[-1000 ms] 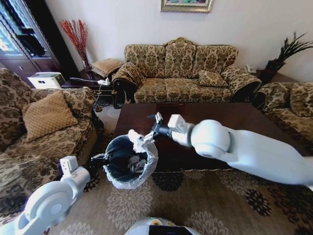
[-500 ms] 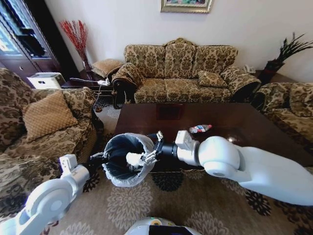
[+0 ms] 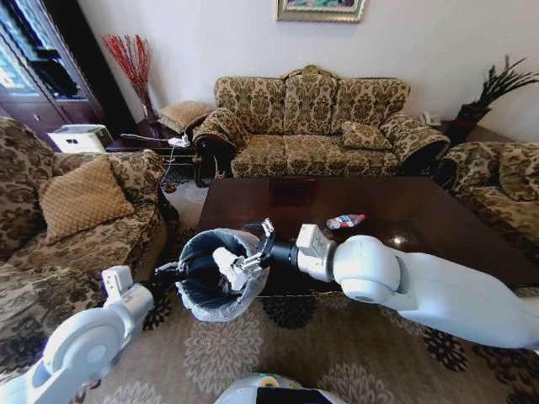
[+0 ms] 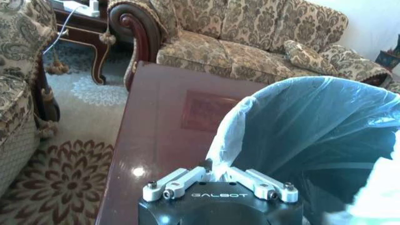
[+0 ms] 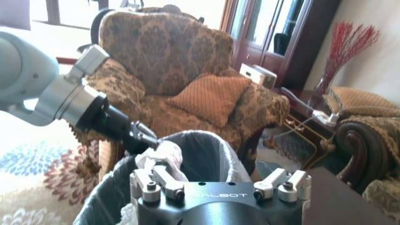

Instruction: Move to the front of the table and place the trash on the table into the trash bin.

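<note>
Paper wad [image 3: 227, 267], crumpled and white, sits at the tips of the right pincer [image 3: 250, 251], over the mouth of the trash bin [image 3: 195, 296]; in the right wrist view the wad [image 5: 157, 155] lies against one finger [image 5: 167, 177] while the other finger stands well off to the side, jaws spread, so the pincer is wide apart with the paper resting on one side rather than clamped. Left pincer [image 4: 211, 168] is pinched closed on the bin's plastic liner [image 4: 293, 122] at the near rim, holding the bin beside the corner of the worktop [image 3: 387, 202]. Bin hangs just off the worktop edge, above the carpet [image 3: 337, 353]. Crushed bottle [image 3: 345, 221] with a red-and-blue label lies on the worktop, well apart from both pincers; label text too small to read. "GALBOT" is printed on each wrist housing in the wrist views.
</note>
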`<state>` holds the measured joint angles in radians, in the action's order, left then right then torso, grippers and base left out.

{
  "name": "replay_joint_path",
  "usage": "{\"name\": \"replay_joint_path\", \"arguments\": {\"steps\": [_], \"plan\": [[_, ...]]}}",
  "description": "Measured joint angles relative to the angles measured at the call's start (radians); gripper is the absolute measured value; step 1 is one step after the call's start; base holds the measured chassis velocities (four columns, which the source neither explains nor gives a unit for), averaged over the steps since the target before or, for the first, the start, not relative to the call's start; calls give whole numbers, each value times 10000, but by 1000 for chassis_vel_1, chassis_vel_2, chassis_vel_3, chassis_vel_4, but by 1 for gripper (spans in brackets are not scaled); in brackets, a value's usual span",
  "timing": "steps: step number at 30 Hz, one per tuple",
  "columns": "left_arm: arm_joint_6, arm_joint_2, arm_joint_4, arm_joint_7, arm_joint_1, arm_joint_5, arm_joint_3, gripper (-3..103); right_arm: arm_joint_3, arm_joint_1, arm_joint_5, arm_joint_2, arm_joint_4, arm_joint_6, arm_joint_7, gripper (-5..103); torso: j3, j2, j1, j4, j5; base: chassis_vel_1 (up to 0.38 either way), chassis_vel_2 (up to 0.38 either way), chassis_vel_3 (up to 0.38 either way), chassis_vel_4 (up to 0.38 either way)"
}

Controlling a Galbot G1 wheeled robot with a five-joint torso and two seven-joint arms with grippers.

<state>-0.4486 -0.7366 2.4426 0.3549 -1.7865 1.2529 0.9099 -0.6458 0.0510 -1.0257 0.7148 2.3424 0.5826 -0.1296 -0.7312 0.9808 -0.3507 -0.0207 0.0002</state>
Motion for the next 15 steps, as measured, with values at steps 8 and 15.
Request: {"name": "replay_joint_path", "arguments": {"steps": [8,15], "plan": [[-2,22,92,17,-139,-23,51,0,120,-82,-316,-33,38,373,-4,62,1,0,1,0,-2,0,0,0,0],[-18,169,116,33,-187,-6,65,0,298,-524,-3972,225,461,1410,-2,61,0,0,0,0,-4,0,0,0,0]]}}
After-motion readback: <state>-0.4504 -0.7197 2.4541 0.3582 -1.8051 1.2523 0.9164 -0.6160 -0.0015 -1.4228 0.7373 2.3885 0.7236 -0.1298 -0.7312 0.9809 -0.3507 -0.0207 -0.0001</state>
